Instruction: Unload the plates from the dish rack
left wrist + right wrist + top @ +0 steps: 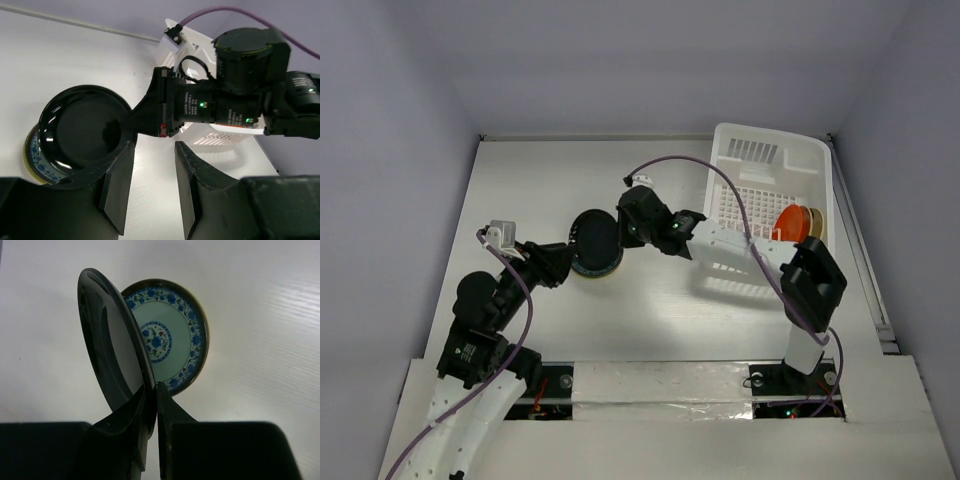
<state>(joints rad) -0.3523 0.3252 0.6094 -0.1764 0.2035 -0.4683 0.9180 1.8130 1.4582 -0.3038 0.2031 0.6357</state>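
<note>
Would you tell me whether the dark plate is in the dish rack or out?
Out: the right gripper, jaws shut, holds the dark plate above a blue-patterned plate, left of the dish rack.

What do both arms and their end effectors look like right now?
Left arm and right arm: black joint housings, white links, a purple cable along each. Left end effector and right end effector: two flat black tapered fingers apiece. Green lights and white lettering mark the right wrist.
</note>
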